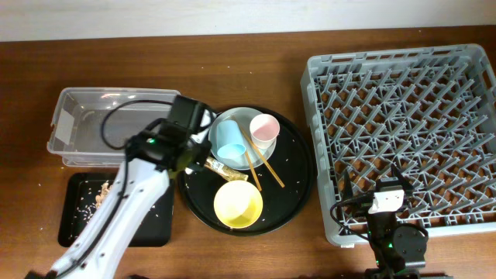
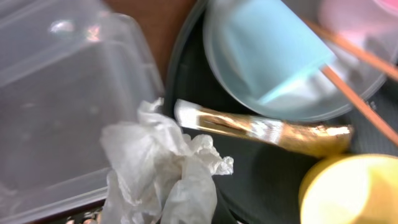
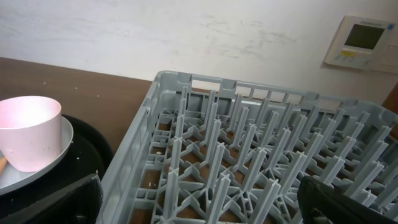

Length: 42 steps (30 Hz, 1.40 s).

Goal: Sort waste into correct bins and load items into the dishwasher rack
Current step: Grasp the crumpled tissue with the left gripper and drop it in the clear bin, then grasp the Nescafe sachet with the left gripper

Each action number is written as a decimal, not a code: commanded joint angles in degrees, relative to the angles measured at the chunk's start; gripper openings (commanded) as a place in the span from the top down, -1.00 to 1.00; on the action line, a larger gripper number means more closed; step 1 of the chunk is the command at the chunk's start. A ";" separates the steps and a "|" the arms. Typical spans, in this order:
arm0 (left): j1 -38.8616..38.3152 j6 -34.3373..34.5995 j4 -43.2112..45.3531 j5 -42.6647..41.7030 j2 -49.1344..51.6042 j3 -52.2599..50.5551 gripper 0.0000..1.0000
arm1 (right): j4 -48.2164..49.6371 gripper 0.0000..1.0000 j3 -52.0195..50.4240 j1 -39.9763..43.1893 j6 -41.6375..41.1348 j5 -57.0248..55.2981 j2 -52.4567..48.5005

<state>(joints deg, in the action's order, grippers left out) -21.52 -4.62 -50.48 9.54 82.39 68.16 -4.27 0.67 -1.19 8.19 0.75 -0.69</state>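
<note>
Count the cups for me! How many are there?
2. The blue cup lies on the plate, and the pink cup stands upright beside it on the same plate. None seem hidden.

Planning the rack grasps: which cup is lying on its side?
The blue cup, on its side on the grey-green plate; the pink cup beside it stands upright, mouth up.

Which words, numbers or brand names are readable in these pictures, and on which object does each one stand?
No text can be read in any view.
Wall panel: it has a small screen and some print, but both are too small and blurred to read.
Snack wrapper: shiny gold and brown, blurred, with no legible print.
</note>
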 commanded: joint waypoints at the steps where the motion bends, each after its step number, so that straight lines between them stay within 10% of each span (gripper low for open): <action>1: 7.19 8.15 4.39 3.78 -2.32 1.11 0.99 | -0.20 -0.97 -0.35 0.20 0.15 0.13 0.33; 8: 25.73 14.69 16.44 1.18 8.28 1.09 0.94 | -0.20 -0.97 -0.35 0.20 0.15 0.13 0.33; 11: 27.47 14.69 18.40 1.09 11.10 1.11 -0.36 | -0.20 -0.97 -0.35 0.20 0.15 0.13 0.33; 15: 27.54 14.69 18.60 -0.74 4.31 1.97 -0.62 | -0.20 -0.97 -0.35 0.20 0.15 0.13 0.33; 16: 27.58 14.69 18.47 -2.08 2.91 1.97 0.00 | -0.20 -0.97 -0.35 0.20 0.15 0.13 0.33; 20: 27.58 18.34 15.17 -22.60 2.43 1.97 0.26 | -0.20 -0.97 -0.35 0.20 0.15 0.13 0.33; 24: 27.54 18.34 4.20 -37.77 2.45 1.97 0.28 | -0.20 -0.97 -0.35 0.20 0.15 0.13 0.33; 26: 27.52 18.27 3.26 -42.80 2.45 1.97 -0.29 | -0.20 -0.97 -0.35 0.20 0.15 0.13 0.33; 28: 23.50 24.20 -2.23 -37.38 2.43 1.97 0.11 | -0.20 -0.96 -0.35 0.20 0.15 0.13 0.33; 36: -4.87 68.22 -2.93 -0.96 2.78 0.00 -0.03 | -0.20 -0.97 -0.35 0.20 0.15 0.13 0.33; 42: -4.96 69.99 7.04 -4.00 9.84 -6.64 -0.04 | -0.20 -0.97 -0.35 0.20 0.15 0.13 0.33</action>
<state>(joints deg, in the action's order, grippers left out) -26.35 64.20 -44.42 6.22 89.52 62.52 -4.25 0.67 -1.19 8.16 0.75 -0.69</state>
